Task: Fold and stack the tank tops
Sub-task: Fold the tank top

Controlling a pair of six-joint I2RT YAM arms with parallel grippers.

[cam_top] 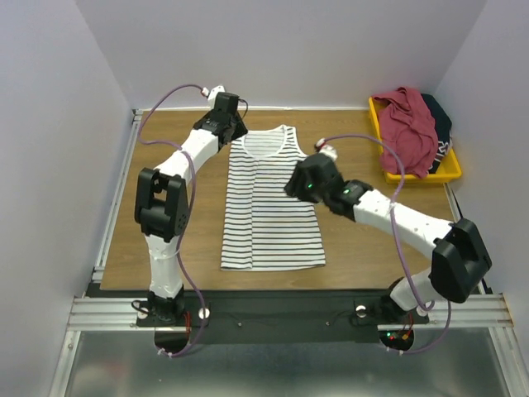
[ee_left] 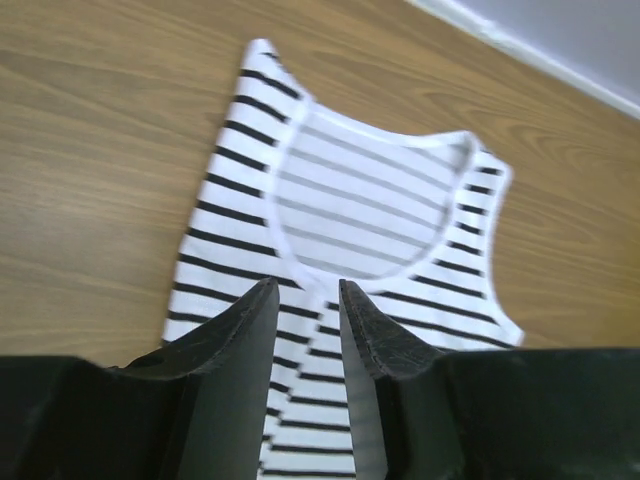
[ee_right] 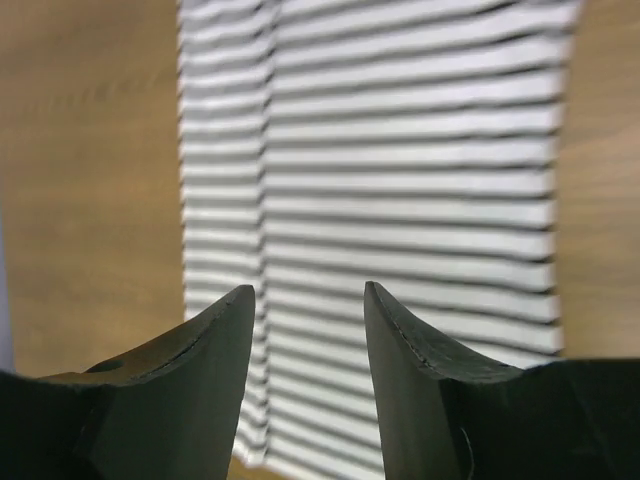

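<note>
The white tank top with thin black stripes (cam_top: 269, 207) lies flat on the wooden table with its left side folded inward, neckline toward the back. My left gripper (cam_top: 236, 132) hovers at its far left shoulder strap. Its jaws are slightly open and empty (ee_left: 305, 290), with the scoop neck (ee_left: 370, 190) just ahead. My right gripper (cam_top: 294, 187) hangs over the top's right side, open and empty (ee_right: 308, 290), above the striped cloth (ee_right: 400, 180). The maroon-red tank top (cam_top: 409, 124) and the dark navy one (cam_top: 440, 126) lie bunched in the bin.
A yellow plastic bin (cam_top: 450, 175) stands at the back right corner of the table. Grey walls close in the left, back and right sides. Bare wood (cam_top: 165, 248) shows on both sides of the striped top.
</note>
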